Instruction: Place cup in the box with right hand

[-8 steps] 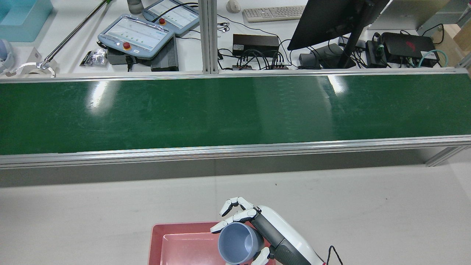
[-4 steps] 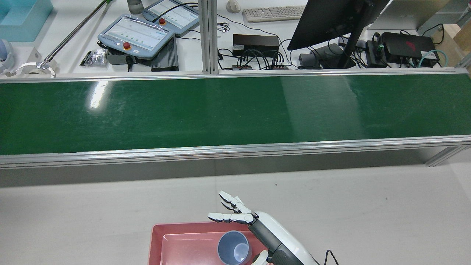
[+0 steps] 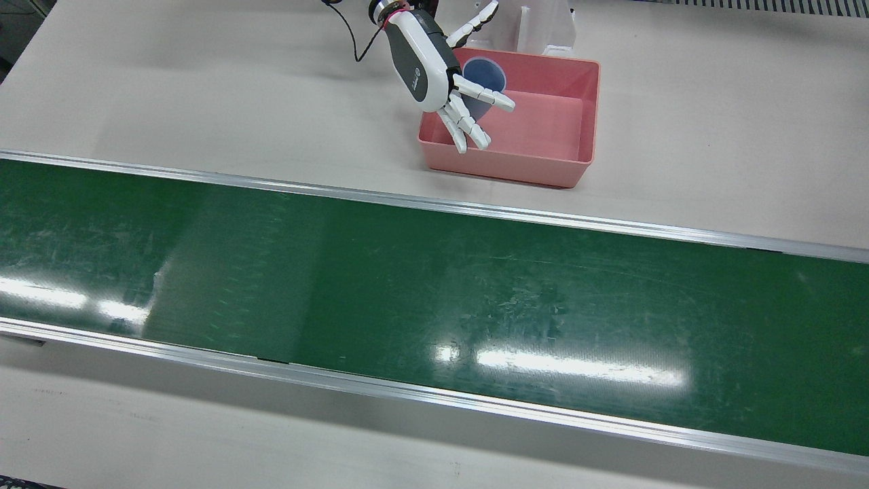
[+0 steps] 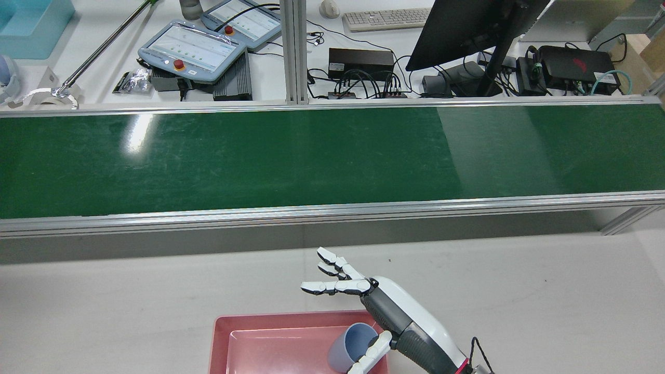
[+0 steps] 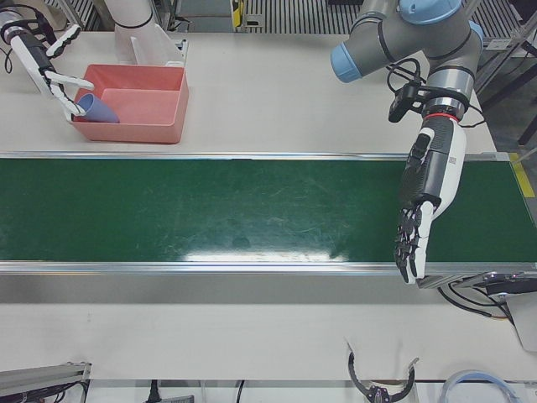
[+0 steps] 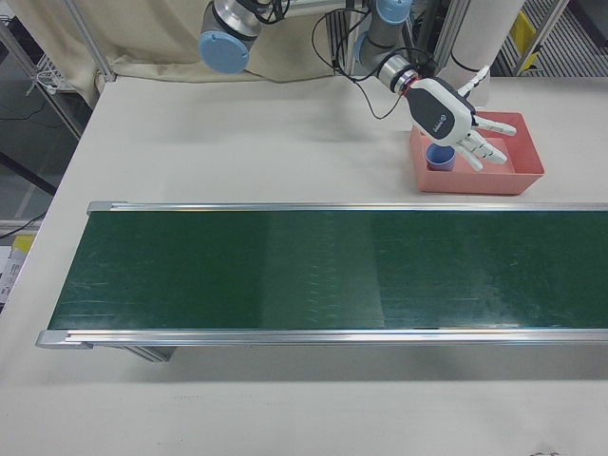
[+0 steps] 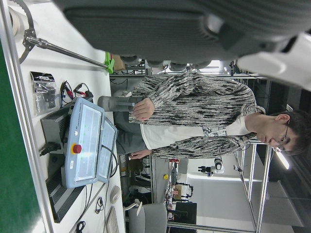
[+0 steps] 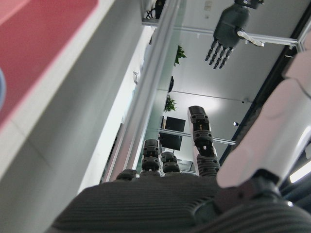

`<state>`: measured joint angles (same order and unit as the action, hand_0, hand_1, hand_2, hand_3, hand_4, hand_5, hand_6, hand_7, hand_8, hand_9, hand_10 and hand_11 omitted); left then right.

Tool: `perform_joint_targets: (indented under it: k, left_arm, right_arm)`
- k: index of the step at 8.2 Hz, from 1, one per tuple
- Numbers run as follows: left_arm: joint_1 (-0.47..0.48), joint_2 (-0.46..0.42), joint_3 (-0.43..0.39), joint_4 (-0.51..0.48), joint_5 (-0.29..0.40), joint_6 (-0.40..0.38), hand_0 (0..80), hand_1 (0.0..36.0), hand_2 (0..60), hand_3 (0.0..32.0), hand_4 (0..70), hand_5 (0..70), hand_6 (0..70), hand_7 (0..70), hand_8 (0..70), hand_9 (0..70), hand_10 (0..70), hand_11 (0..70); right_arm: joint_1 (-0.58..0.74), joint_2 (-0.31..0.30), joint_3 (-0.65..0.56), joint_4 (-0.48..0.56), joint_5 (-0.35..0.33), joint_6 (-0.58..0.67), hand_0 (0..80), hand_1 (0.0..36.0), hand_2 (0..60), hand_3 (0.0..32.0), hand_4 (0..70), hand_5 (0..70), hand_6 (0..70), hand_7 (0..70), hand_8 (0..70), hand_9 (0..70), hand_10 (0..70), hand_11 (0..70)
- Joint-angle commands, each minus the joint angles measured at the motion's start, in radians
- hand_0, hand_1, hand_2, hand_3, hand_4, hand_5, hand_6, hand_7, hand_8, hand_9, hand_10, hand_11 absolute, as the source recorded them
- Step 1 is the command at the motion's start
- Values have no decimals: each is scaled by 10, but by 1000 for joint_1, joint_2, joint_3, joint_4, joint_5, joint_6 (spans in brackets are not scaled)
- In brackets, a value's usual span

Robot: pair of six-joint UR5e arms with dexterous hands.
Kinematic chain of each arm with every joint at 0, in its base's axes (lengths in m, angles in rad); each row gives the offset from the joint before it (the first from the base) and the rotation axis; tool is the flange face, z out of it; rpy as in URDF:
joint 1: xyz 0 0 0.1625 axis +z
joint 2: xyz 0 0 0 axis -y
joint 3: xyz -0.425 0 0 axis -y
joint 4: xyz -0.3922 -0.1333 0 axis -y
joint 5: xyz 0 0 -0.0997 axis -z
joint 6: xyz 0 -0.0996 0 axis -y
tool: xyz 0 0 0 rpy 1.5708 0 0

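Observation:
The blue-grey cup lies tilted inside the pink box, against the wall nearest my right hand. It also shows in the front view and the left-front view. My right hand is open with fingers spread, above the box's edge, and holds nothing. The thumb is close to the cup; I cannot tell whether it touches. My left hand hangs open and empty over the far end of the green belt.
The green conveyor belt runs across the table between the box and the operators' desk. Teach pendants, a monitor and cables lie beyond it. A person stands at the desk.
My right hand let go of the cup, spread its fingers and moved up and toward the belt. The cup dropped into the box and then tipped over toward the hand.

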<state>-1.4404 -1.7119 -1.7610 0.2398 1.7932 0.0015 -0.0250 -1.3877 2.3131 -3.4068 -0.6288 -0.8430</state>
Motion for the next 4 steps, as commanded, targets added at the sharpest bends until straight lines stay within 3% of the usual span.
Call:
perform_joint_targets:
  k: [1,2,3,4]
  left_arm:
    - [0,0,-2,0,0,0,0,0,0,0,0,0,0,0,0,0,0,0]
    - [0,0,-2,0,0,0,0,0,0,0,0,0,0,0,0,0,0,0]
    - [0,0,-2,0,0,0,0,0,0,0,0,0,0,0,0,0,0,0]
    - [0,0,-2,0,0,0,0,0,0,0,0,0,0,0,0,0,0,0]
  right_arm:
    - [243,-108,165,-11,-148,50,480,109,92,0,136,43,38,123,86,154,7,22]
    - [329,-176,187,-12,-185,124,500,112,53,0,195,47,42,137,90,161,5,21]
    - [426,-262,189,-17,-190,236,505,118,54,0,199,49,45,150,93,169,7,24]
    - [533,-330,180,-52,-233,356,517,104,0,0,254,49,48,163,97,176,9,26]
